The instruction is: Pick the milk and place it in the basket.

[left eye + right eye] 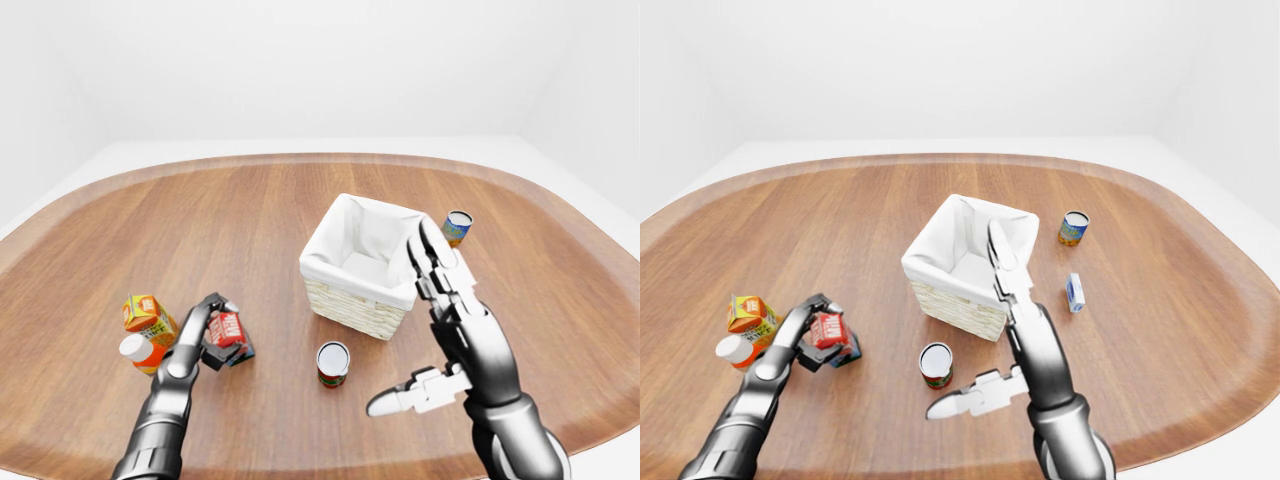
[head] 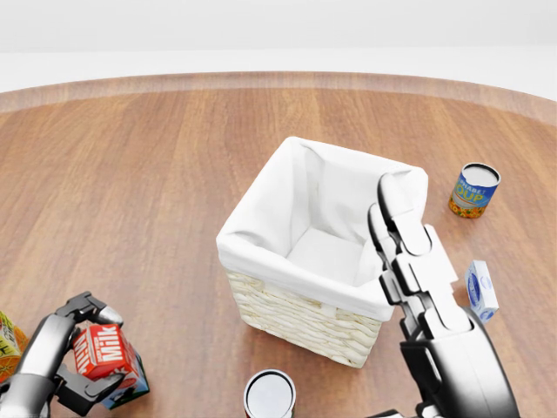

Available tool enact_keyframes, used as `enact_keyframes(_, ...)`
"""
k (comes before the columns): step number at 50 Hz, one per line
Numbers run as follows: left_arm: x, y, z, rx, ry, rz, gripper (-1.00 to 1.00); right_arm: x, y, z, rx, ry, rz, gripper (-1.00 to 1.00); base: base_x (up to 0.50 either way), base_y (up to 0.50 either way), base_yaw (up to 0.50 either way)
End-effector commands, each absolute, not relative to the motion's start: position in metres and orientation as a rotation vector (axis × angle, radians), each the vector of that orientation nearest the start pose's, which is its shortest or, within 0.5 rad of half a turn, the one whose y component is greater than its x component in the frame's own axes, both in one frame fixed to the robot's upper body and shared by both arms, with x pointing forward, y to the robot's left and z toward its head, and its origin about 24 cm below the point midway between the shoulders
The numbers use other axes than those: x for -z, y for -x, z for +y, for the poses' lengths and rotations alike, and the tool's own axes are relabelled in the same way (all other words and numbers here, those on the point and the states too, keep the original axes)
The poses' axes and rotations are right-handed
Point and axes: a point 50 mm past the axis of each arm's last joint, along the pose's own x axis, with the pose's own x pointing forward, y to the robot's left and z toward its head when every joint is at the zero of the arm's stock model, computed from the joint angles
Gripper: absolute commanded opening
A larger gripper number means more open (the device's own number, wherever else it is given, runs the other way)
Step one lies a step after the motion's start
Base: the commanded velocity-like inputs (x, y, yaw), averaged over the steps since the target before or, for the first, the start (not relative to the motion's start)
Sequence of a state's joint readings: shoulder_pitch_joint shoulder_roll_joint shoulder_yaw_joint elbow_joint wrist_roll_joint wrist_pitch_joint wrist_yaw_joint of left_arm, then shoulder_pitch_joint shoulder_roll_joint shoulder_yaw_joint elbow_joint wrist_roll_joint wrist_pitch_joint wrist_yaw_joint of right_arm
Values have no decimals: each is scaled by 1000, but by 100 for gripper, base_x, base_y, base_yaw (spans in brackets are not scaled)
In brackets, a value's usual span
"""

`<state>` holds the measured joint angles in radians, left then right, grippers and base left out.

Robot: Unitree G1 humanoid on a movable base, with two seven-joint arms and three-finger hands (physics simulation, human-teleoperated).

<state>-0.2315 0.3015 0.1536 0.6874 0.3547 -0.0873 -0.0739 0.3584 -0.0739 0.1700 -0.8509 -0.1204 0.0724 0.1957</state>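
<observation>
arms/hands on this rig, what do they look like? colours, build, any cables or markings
Both arms are glossy silver-grey metal with black joints. The left hand has dark segmented fingers with silver knuckles. The right hand has blocky white-silver finger segments on black links. No cables, markings or sleeves visible.

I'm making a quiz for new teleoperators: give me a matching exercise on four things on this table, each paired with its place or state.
Things:
1. milk
2. basket
3. soup can
4. right hand

States:
A. open, raised beside the basket
B. upright, right of the basket in the head view
C. lined in white, nothing inside
D. gripped by the left hand

Pairs: 1-D, 2-C, 3-B, 4-A
</observation>
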Motion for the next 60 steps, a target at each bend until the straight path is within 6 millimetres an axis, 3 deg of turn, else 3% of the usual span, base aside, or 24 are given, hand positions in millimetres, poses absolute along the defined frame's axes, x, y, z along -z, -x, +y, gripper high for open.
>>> enact_keyframes(1,-33,-291,242,11,-613,156,-100,-154,-160,-126,-257,169,-419,100,0,0,0)
enact_keyframes(10,-52,-296,239,30,-640,89,-100,-153,-161,-127,-256,166,-416,100,0,0,0)
enact_keyframes(19,-89,-297,238,44,-660,-36,-100,-154,-161,-127,-256,165,-417,100,0,0,0)
enact_keyframes(29,-104,-300,235,45,-665,-61,-100,-155,-161,-128,-253,165,-418,100,0,0,0)
enact_keyframes(36,-128,-301,231,49,-668,-96,-100,-156,-161,-128,-252,164,-419,100,0,0,0)
enact_keyframes(48,-166,-318,229,56,-702,-187,-100,-153,-163,-127,-256,165,-412,100,0,0,0)
enact_keyframes(53,-191,-329,233,55,-730,-229,-100,-151,-164,-127,-256,165,-407,100,0,0,0)
enact_keyframes(60,-198,-336,232,57,-730,-234,-100,-151,-163,-127,-256,166,-409,100,0,0,0)
